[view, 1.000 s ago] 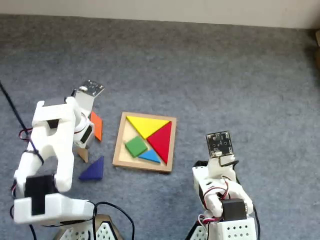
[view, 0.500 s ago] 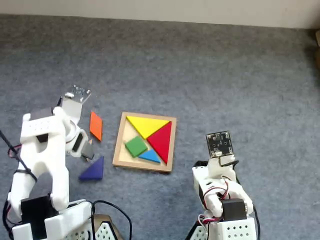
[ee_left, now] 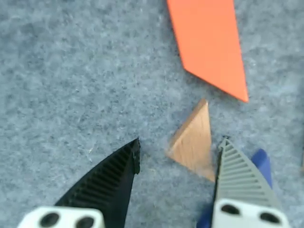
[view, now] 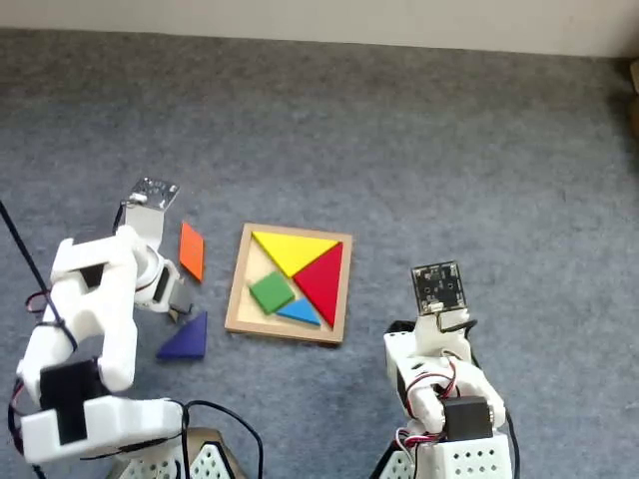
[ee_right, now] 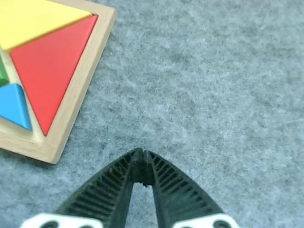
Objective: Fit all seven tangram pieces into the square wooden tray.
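High view: the grey carpeted counter (view: 479,150) carries two arms along its near edge, with the square wooden tray (view: 236,291) lying between them. The left gripper (view: 176,305) is lowered beside the loose pieces on the tray's left. The right arm is folded back near its base, well apart from the tray's right rim.

In the left wrist view, the left gripper (ee_left: 179,141) is seen spread wide. A wood-coloured triangle (ee_left: 194,142) lies on the counter between its black and grey fingers, close against the grey one; contact cannot be told. In the right wrist view, the right gripper (ee_right: 141,154) is seen pressed together over bare counter, near the tray's corner (ee_right: 71,109).

Four pieces are seated in the tray:
- a yellow triangle (view: 292,249) along the far side
- a red triangle (view: 324,279) along the right side
- a green square (view: 271,292) at the left
- a light blue triangle (view: 299,312) at the near rim

The tray's left and near-left areas are shown as bare wood.

Outside the tray, a dark blue triangle (view: 186,338) lies near its near-left corner. An orange parallelogram (view: 191,249) lies just beside its left rim.
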Available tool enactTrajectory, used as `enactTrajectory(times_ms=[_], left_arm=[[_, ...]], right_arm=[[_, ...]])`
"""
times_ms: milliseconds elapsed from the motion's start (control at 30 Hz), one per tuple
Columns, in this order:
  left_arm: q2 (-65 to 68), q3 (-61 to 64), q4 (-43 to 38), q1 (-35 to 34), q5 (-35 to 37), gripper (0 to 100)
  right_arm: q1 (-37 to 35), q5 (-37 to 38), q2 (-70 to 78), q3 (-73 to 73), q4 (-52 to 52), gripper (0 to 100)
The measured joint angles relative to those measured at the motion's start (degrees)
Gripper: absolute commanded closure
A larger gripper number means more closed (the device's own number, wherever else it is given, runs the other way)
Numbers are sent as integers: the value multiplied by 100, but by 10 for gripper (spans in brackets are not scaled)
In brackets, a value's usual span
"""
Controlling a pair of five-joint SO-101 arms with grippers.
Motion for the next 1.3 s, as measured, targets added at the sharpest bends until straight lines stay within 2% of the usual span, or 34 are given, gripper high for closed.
enactTrajectory(times_ms=[133, 500, 767, 1000, 1300], left_arm=[[378, -378, 299, 26, 9, 847], [492, -475, 378, 316, 9, 854], [79, -589, 888, 536, -79, 854], [-967, -589, 1240, 941, -1248, 854], [-1090, -589, 1248, 1785, -2971, 852]], right_arm=[[0, 0, 0, 0, 0, 993], [0, 0, 0, 0, 0, 993], [0, 0, 0, 0, 0, 993], [0, 0, 0, 0, 0, 993], [0, 0, 0, 0, 0, 993]])
